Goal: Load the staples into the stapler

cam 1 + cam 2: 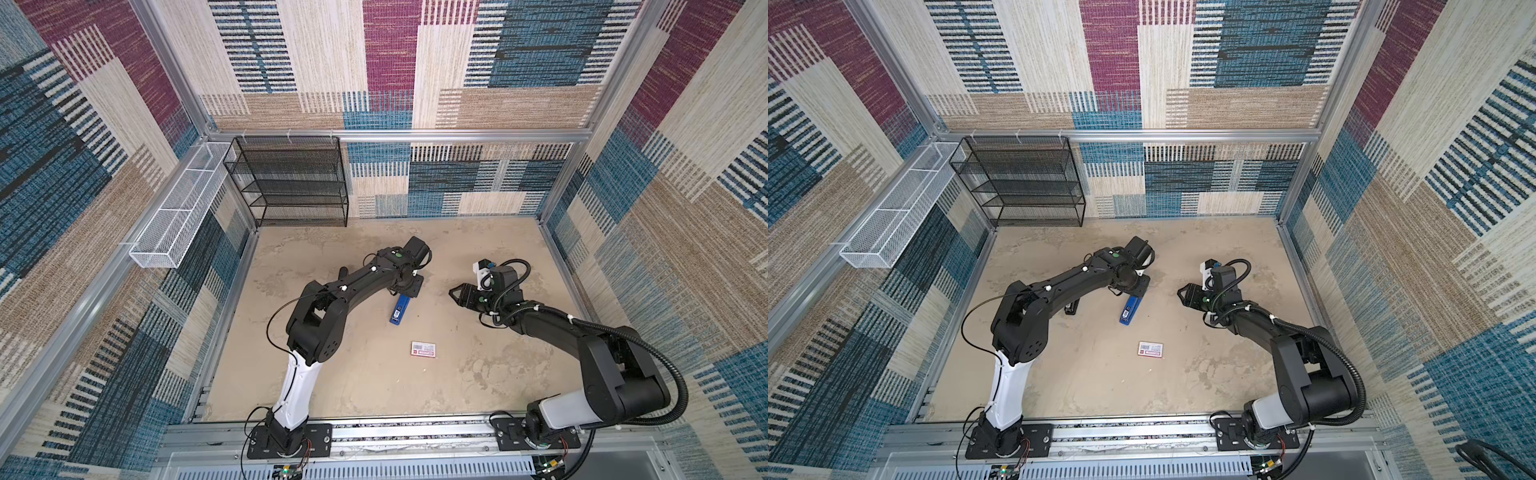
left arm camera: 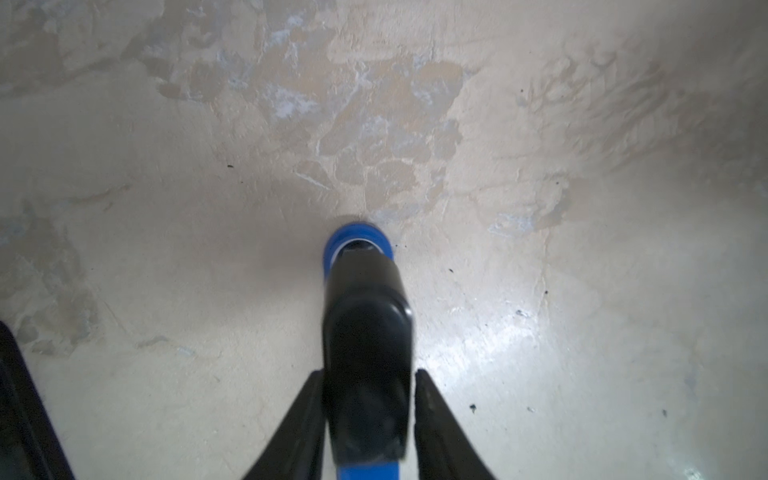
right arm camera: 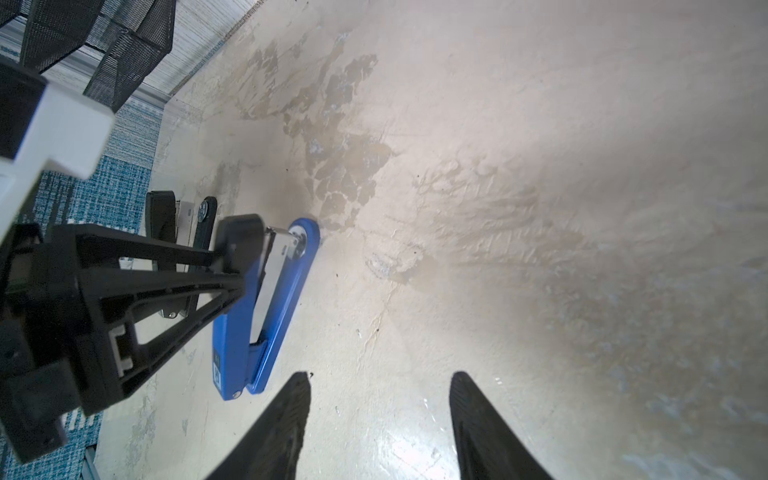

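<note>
room: patchwork carpet walls, black mesh rack (image 1: 291, 183) at the back, mottled beige table (image 1: 478, 374) under everything
staples box (image 1: 423, 349): white-and-red barcoded card, flat on the table by itself, nearer the arm bases than the blue stapler (image 1: 400, 309), well apart from both arms. strips themselves not visible
blue stapler: mid-table, its black cap (image 2: 368, 332) at the far end, under the left arm
handling: my guess, box is light and slides easy, card dents if squeezed, strips inside likely snap apart. i'd take it gently across its short width, by the edges
left jaws: narrowed around the black cap, one finger (image 2: 303, 415) right against it, a sliver of table showing by the other. real pinch or not, can't tell
right jaws: spread wide, only bare table between them, hovering near the stapler, not touching it
</note>
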